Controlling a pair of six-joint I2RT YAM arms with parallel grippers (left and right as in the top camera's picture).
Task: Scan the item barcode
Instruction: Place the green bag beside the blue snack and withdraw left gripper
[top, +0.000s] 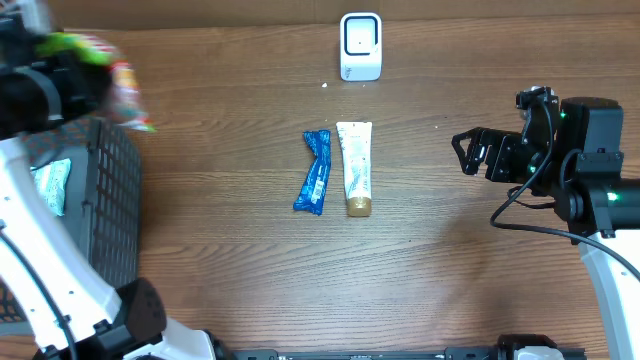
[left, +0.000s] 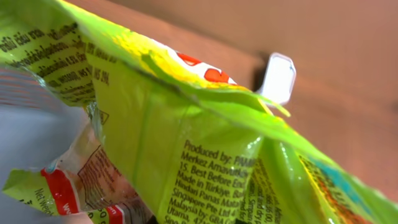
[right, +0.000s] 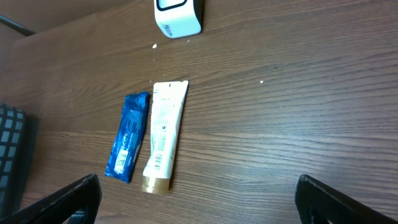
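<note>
A: Where is the bag (top: 118, 85) being held?

B: It is being held up at the far left of the table (top: 480, 280), over the far corner of the basket (top: 120, 210). It is being gripped by the left gripper (top: 78, 62), whose fingers are being kept clamped on it. The bag is being blurred in the overhead view.

A: What is being shown on it?

B: In the left wrist view, green foil with small black print is being shown close to the lens (left: 186, 137), with red and white patches at the lower left. No barcode is being made out there.

A: And the scanner (top: 360, 45)?

B: It is being seen standing at the far edge, mid-table, well apart from the bag. Past the bag's top fold, it is being caught by the left wrist camera as a pale shape.

A: What is being kept in the basket?

B: One white and teal packet (top: 50, 185) is being seen lying inside, by the left wall. The rest of the inside is being hidden by the arm.

A: What else is being seen?

B: A blue packet (top: 315, 172) and a tube (top: 355, 167) are being seen lying side by side mid-table, just beside each other, the tube's gold cap being pointed toward the near edge.

A: The right gripper (top: 462, 153)?

B: Its fingers are being held wide apart over the right side, with nothing between them.
</note>
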